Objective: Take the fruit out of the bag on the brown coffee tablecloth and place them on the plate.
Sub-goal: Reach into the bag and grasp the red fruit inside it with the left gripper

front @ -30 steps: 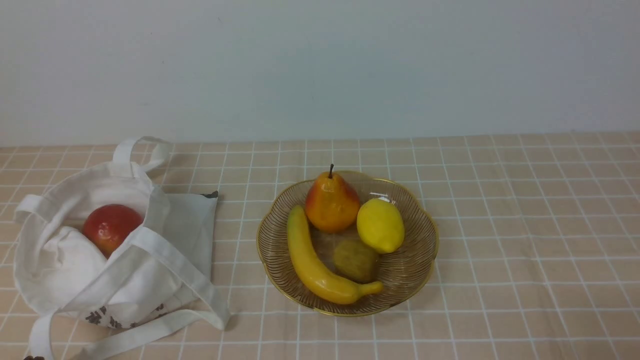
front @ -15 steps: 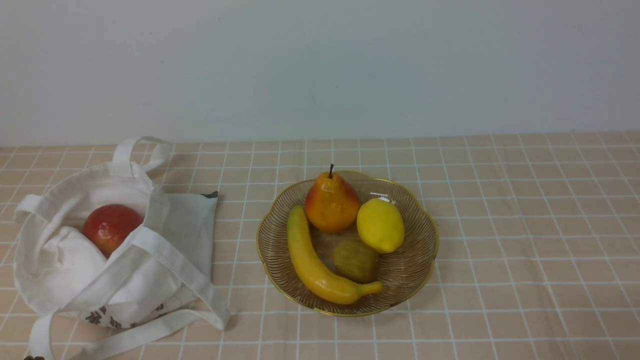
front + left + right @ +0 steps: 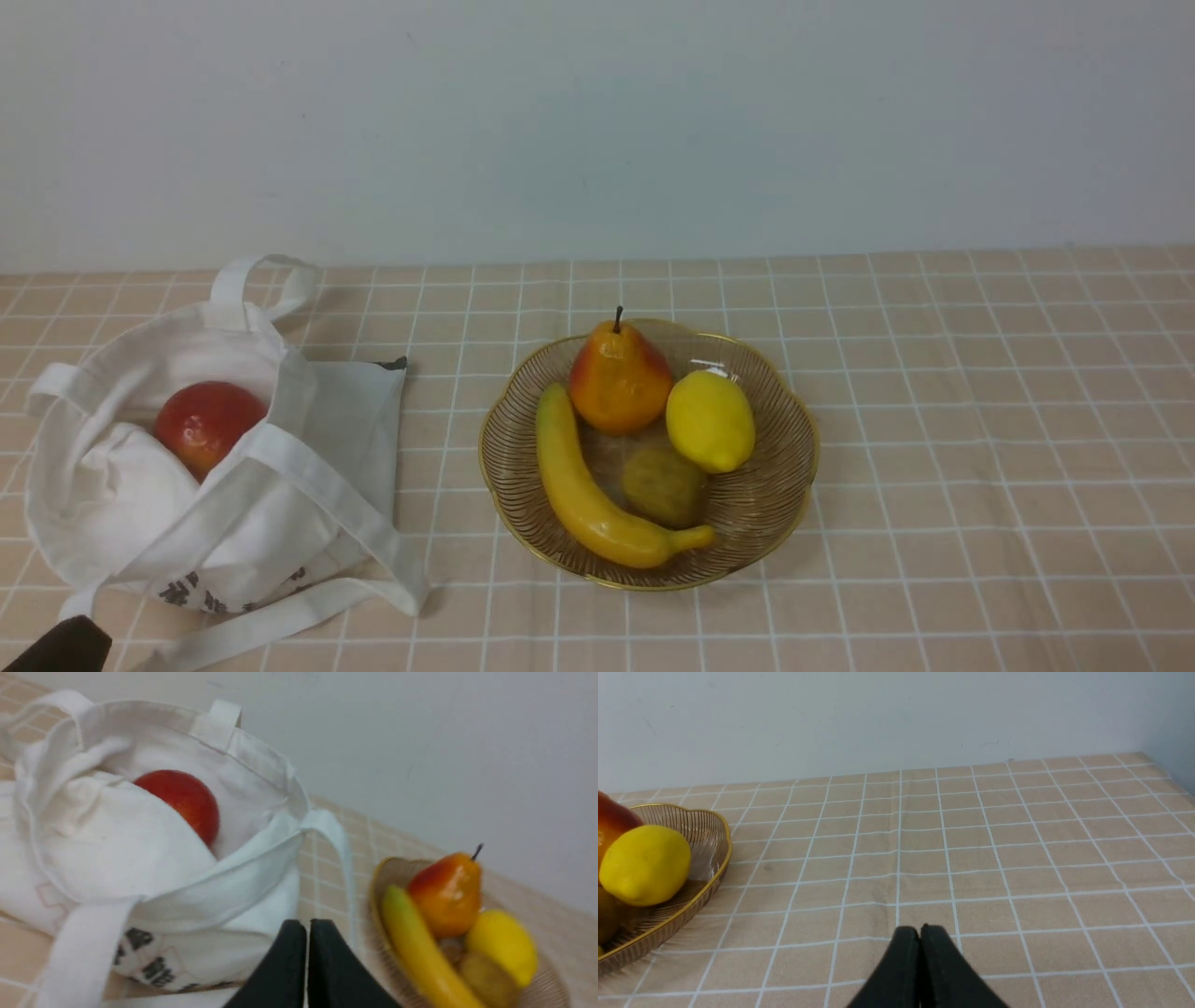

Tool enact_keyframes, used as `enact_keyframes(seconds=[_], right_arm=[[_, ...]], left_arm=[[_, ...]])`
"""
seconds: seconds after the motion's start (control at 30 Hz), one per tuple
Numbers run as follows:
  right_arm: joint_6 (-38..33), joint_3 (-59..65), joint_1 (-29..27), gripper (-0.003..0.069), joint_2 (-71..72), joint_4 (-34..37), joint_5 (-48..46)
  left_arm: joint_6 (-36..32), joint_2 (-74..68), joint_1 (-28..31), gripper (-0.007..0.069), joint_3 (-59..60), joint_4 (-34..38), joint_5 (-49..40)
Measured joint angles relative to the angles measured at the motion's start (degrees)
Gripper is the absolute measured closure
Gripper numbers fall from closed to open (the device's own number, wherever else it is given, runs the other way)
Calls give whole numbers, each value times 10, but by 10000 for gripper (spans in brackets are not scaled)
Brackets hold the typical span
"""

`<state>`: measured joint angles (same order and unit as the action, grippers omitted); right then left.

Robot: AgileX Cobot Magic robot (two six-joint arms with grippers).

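A glossy red apple [image 3: 207, 425] lies inside the open white tote bag [image 3: 131, 504] at the left of the checked tablecloth [image 3: 980, 420]; the left wrist view shows the apple [image 3: 182, 800] half sunk in the bag [image 3: 117, 858]. The amber ribbed plate [image 3: 766, 509] stands mid-table. My left gripper [image 3: 307, 926] is shut and empty, near the bag's printed bottom; its dark tip [image 3: 61, 647] shows at the front view's lower left corner. My right gripper [image 3: 920, 931] is shut and empty over bare cloth, right of the plate [image 3: 703, 826].
The plate holds a pear [image 3: 618, 378], a lemon [image 3: 709, 420], a banana [image 3: 588, 499] and a brownish kiwi [image 3: 665, 485]. The bag's long straps [image 3: 308, 607] trail toward the front edge. A pale wall runs along the back of the table.
A dark part of my left arm has come into the front view's lower left corner. The bag, apple and plate have not moved.
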<state>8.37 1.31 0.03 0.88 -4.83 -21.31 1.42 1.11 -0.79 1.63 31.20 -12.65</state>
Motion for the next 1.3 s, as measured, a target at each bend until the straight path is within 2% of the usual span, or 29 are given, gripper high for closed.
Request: enact_keyframes(seconds=[0.13,0.27,0.4,0.43,0.53,0.63,0.73,0.8,0.83,0.87,0.97,1.07,1.13,1.17,1.3], right_arm=[[0,0,0,673,0,0,0],[0,0,0,673,0,0,0],[0,0,0,673,0,0,0],[0,0,0,673,0,0,0],[0,0,0,673,0,0,0],[0,0,0,673,0,0,0],[0,0,0,673,0,0,0],[1,0,0,673,0,0,0],[1,0,0,673,0,0,0],[1,0,0,673,0,0,0],[1,0,0,673,0,0,0],[2,0,0,673,0,0,0],[2,0,0,673,0,0,0],[2,0,0,673,0,0,0],[2,0,0,673,0,0,0]], left_arm=[[5,0,0,631,0,98,48],[4,0,0,631,-4,163,143],[-48,-1,0,631,-63,155,181],[-88,-1,0,631,-105,137,175],[-174,-22,0,631,-206,102,123],[-248,-81,0,632,-290,83,23],[-278,-163,0,632,-361,53,-133],[-266,-226,0,632,-391,27,-236],[-266,-226,0,632,-391,27,-236],[-250,-278,0,632,-406,4,-297],[-211,-367,0,632,-422,-55,-376],[-156,-441,1,632,-438,-131,-396],[-137,-465,3,632,-447,-153,-397],[-106,-512,13,631,-466,-183,-402],[-89,-620,42,631,-521,-213,-426]])
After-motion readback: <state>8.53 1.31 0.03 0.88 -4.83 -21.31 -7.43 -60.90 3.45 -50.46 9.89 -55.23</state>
